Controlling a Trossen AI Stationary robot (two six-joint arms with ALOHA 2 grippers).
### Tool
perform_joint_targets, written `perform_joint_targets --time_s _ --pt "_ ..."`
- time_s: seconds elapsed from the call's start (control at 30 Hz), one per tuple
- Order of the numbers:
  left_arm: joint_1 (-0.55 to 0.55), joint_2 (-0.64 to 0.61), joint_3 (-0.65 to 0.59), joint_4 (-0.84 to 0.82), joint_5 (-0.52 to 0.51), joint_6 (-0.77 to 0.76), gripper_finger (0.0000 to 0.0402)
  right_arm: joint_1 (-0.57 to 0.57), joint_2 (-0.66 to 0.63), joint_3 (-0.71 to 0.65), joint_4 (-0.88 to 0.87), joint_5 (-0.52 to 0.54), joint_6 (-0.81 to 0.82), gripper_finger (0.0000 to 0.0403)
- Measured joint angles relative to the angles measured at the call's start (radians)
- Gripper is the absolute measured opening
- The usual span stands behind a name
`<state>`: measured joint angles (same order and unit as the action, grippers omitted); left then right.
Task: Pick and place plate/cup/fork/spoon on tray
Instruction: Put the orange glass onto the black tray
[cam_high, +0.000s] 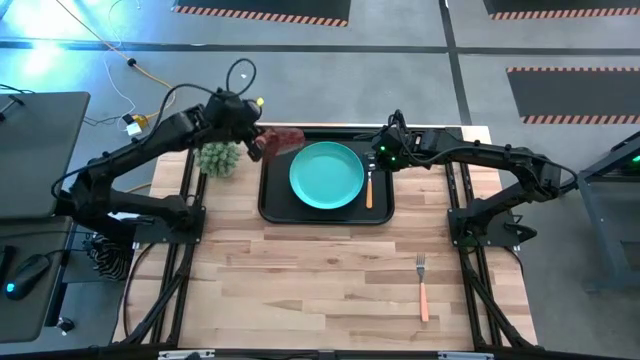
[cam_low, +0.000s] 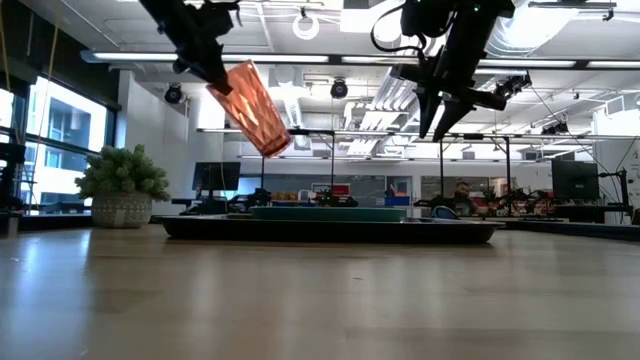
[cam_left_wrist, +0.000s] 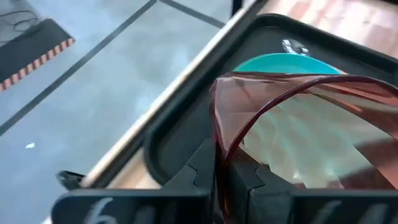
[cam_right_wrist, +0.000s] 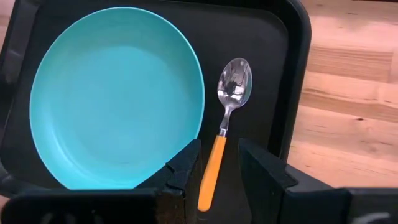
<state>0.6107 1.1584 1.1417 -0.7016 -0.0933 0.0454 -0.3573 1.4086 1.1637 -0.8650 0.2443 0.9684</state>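
The black tray (cam_high: 270, 205) lies at the table's far middle. The teal plate (cam_high: 326, 175) lies in it, the spoon (cam_high: 369, 186) beside the plate toward the tray's right side. My left gripper (cam_high: 258, 143) holds the red-brown cup (cam_high: 283, 138) tilted in the air over the tray's far left corner. My right gripper (cam_right_wrist: 217, 165) is open above the spoon's orange handle (cam_right_wrist: 210, 177), clear of it. The fork (cam_high: 423, 285) lies on the bare table at the near right. My left gripper pinches the cup's wall at its rim (cam_left_wrist: 219, 140), one finger inside (cam_left_wrist: 252, 177) and one outside (cam_left_wrist: 202, 168). The cup is lifted clear and tilted, its closed end (cam_low: 270, 135) slanting down toward the tray.
A spiky green plant in a pot (cam_high: 219, 158) stands just left of the tray, under my left arm. Bare wooden table spreads over the near half, with only the fork on it.
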Motion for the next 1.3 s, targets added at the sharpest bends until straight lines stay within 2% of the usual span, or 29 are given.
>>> perform_joint_targets --time_s 0.23,0.4,0.67,0.87,1.3 --pt "0.084 0.154 0.189 -0.08 0.007 0.088 0.0003 -0.003 0.0 0.0 0.002 0.0 -0.005 0.0099" --pt "0.133 0.257 0.271 -0.159 0.007 0.101 0.0003 -0.003 0.0 0.0 0.002 -0.008 -0.008 0.0099" --pt "0.173 0.357 0.28 -0.221 0.082 0.09 0.0003 -0.003 0.0 0.0 0.002 -0.03 -0.008 0.0099" --pt "0.175 0.411 0.28 -0.269 0.082 0.07 0.0003 -0.003 0.0 0.0 0.002 -0.071 -0.043 0.0099" --pt "0.176 0.485 0.285 -0.278 0.084 -0.044 0.0003 -0.002 0.0 0.0 0.014 -0.08 -0.106 0.0099"
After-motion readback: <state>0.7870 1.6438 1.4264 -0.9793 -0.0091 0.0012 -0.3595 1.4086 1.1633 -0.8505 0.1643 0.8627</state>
